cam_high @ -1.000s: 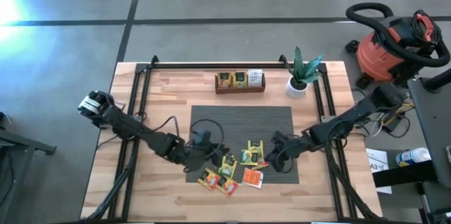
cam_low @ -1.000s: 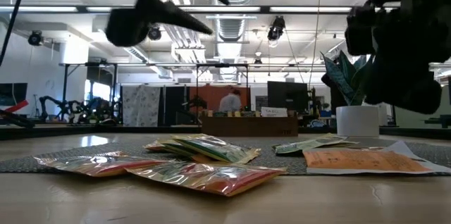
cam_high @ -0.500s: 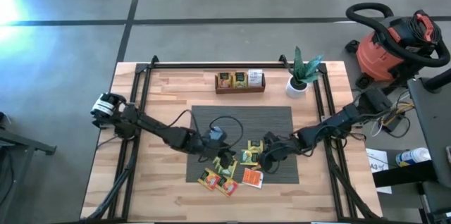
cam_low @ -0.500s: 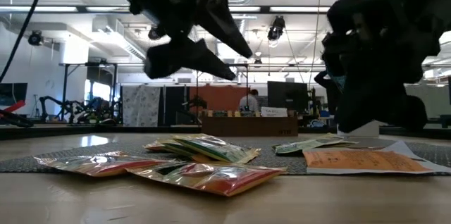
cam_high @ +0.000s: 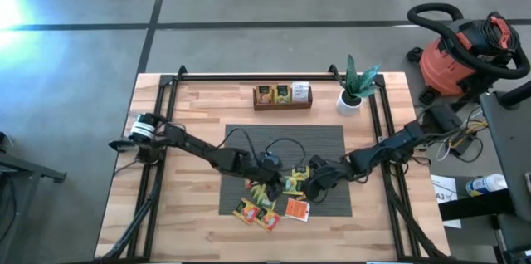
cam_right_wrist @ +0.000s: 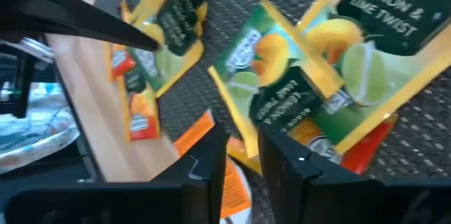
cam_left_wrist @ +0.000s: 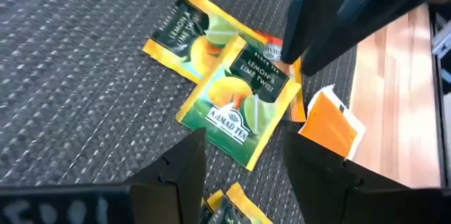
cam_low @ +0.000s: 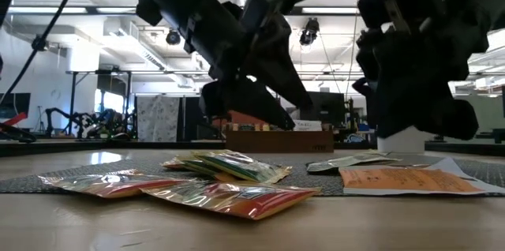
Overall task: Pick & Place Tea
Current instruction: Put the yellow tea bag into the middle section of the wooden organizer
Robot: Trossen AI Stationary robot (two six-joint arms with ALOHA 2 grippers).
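While both arms reach in over the grey ribbed mat (cam_high: 286, 144), the tea sachets (cam_high: 292, 183) lie in a loose heap on the mat's near half, with a few spilling past its front edge onto the wooden tabletop (cam_high: 199, 106). From above, the left tool (cam_high: 267, 177) hangs over the left side of the heap and the right tool (cam_high: 313, 183) over its right side, the two close together. Seen from the left wrist, that tool's dark fingers (cam_left_wrist: 180, 168) stand apart with nothing between them, poised above a yellow-green lemon-and-lime sachet (cam_left_wrist: 239, 101) that overlaps a second one of the same kind; an orange sachet (cam_left_wrist: 332, 122) lies beside them at the mat's edge. Seen from the right wrist, the right tool's fingers (cam_right_wrist: 208, 164) stand a narrow gap apart, holding nothing, above more green and yellow sachets. At table height, the sachets lie flat and both tools hover clear above them. Farther back on the tabletop, a dark wooden tray (cam_high: 283, 96) holds three more sachets, and a small potted plant (cam_high: 353, 90) stands just to its right. Off the tabletop, a red shop vacuum (cam_high: 465, 48) sits on the floor.
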